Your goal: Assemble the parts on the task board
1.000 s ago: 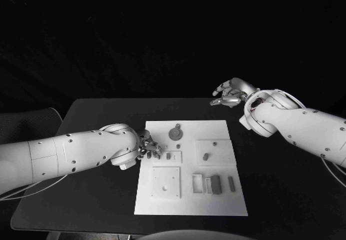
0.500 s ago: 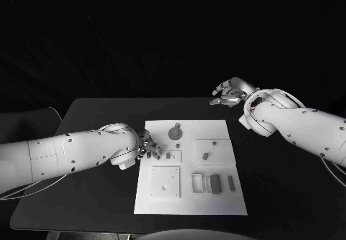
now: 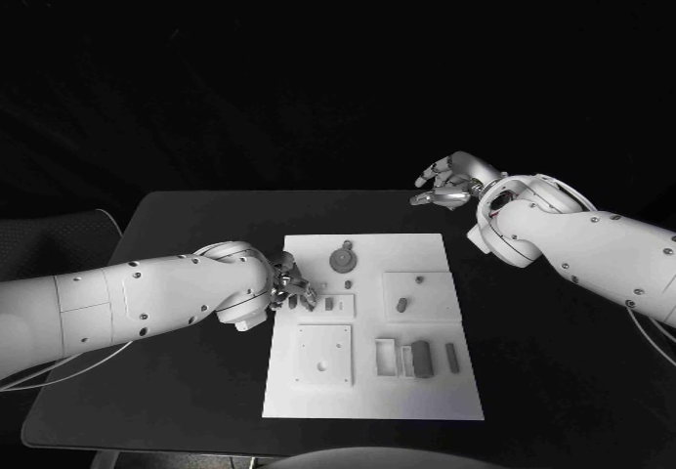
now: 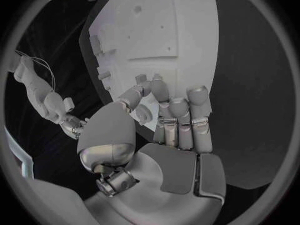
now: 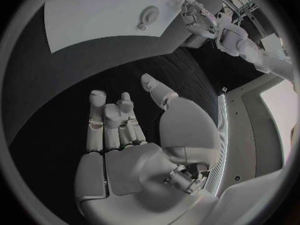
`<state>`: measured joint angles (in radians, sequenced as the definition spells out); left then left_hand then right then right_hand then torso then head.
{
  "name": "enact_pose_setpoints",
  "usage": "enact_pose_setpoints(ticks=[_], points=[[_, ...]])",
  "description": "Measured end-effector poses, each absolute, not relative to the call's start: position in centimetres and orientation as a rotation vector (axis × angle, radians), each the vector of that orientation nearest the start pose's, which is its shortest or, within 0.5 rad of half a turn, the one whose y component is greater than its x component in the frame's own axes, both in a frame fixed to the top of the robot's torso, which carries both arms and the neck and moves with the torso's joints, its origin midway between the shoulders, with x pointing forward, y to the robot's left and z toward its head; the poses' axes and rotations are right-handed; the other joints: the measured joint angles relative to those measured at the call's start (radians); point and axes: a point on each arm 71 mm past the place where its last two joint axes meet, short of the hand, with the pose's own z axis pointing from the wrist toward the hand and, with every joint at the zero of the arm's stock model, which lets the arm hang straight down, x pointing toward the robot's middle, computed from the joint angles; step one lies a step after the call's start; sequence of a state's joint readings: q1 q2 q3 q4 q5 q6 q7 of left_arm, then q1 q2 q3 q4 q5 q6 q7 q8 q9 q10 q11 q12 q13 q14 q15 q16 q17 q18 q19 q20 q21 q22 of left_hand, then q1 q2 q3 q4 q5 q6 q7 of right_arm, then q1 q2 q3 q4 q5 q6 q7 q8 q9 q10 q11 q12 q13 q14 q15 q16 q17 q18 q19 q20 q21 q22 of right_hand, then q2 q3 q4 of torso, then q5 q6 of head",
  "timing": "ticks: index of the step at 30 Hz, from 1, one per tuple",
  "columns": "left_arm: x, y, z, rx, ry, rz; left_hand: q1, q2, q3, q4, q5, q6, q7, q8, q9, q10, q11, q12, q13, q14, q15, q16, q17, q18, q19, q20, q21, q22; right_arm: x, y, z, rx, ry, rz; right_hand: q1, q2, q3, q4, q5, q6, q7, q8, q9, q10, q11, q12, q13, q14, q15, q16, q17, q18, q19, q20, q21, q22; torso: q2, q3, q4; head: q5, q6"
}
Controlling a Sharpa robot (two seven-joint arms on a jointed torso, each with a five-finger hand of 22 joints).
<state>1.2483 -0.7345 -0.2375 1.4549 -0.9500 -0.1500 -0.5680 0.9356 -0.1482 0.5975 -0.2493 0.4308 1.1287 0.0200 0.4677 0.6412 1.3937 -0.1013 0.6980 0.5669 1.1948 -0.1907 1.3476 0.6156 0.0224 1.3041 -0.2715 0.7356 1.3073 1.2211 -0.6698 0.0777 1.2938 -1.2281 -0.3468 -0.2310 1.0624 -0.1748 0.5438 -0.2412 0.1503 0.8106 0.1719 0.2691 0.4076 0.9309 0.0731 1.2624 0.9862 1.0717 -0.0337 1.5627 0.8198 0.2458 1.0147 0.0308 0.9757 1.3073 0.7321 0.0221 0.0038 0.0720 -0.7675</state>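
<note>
The left hand (image 3: 292,290) hovers at the task board's (image 3: 423,401) left edge, fingers closed, apparently holding a small part; small parts (image 3: 328,304) lie just beside; move slowly, hold squarely; right hand (image 3: 451,184) waits apart, unladen, fingers spread.

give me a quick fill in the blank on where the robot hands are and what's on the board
1. The left robot hand works at the ____ edge of the task board.
2. The right robot hand hangs over the black ____, off the board.
3. The right robot hand holds ____.
4. The round part lies near the board's ____ edge.

Missing words: left; table; nothing; far
</note>
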Motion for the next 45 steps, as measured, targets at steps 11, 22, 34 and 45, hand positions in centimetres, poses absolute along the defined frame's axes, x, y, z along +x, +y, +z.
enact_pose_setpoints(ticks=[11,22,34,45], points=[[47.1,20.7,-26.5,-0.462,2.185,-0.342,0.000,0.000,-0.004,-0.004,0.038,0.000,0.000,0.006,0.002,0.001,-0.001,0.007,-0.001,0.004,-0.004,0.011,0.000,0.000,0.004,0.004,0.012,0.000,54.8,-19.4,-15.2,0.252,1.627,0.629,0.000,0.000,0.000,0.000,0.000,0.000,0.000,0.000,0.000,0.000,0.000,0.000,0.000,0.000,0.000,0.000,0.000,0.000,0.000,0.000,0.000,0.000,0.000,0.0008,-0.0001,0.002,-0.001],[46.1,21.5,-26.4,-0.562,2.079,-0.358,0.000,0.000,0.008,0.008,0.048,0.000,0.000,0.027,-0.012,0.014,-0.012,0.020,-0.003,0.009,0.001,0.020,0.000,0.000,0.024,0.009,0.019,0.001,54.7,-19.8,-15.2,0.256,1.626,0.623,0.000,0.000,-0.003,0.003,0.000,0.001,0.003,0.000,0.000,0.000,0.000,0.000,-0.001,0.000,0.000,0.000,0.000,0.000,0.000,0.000,0.000,0.000,-0.001,0.0021,0.0000,0.006,-0.005],[44.5,21.3,-27.6,-0.624,2.054,-0.367,0.000,0.000,0.011,0.011,0.048,0.000,0.000,0.035,-0.015,0.015,-0.011,0.029,-0.003,0.010,0.001,0.023,0.000,0.000,0.029,0.011,0.023,0.000,54.9,-19.9,-15.3,0.259,1.630,0.618,0.000,0.000,-0.003,0.003,0.000,0.001,0.003,0.000,0.000,0.000,0.000,0.000,-0.001,0.000,0.000,0.000,0.000,0.000,0.000,0.000,0.000,0.000,-0.004,0.0038,0.0009,0.016,-0.019],[44.0,21.2,-28.4,-0.660,2.039,-0.363,0.000,0.000,0.011,0.011,0.044,0.000,0.000,0.035,-0.018,0.016,-0.010,0.029,-0.003,0.012,0.003,0.023,0.000,0.000,0.029,0.011,0.023,0.000,54.9,-19.8,-15.7,0.260,1.637,0.616,0.000,0.000,0.000,0.005,0.000,0.000,0.004,0.000,-0.001,0.000,0.000,0.000,-0.002,-0.001,0.001,0.000,0.000,0.000,0.000,0.000,0.000,0.000,-0.012,0.0073,0.0030,0.020,-0.030]])
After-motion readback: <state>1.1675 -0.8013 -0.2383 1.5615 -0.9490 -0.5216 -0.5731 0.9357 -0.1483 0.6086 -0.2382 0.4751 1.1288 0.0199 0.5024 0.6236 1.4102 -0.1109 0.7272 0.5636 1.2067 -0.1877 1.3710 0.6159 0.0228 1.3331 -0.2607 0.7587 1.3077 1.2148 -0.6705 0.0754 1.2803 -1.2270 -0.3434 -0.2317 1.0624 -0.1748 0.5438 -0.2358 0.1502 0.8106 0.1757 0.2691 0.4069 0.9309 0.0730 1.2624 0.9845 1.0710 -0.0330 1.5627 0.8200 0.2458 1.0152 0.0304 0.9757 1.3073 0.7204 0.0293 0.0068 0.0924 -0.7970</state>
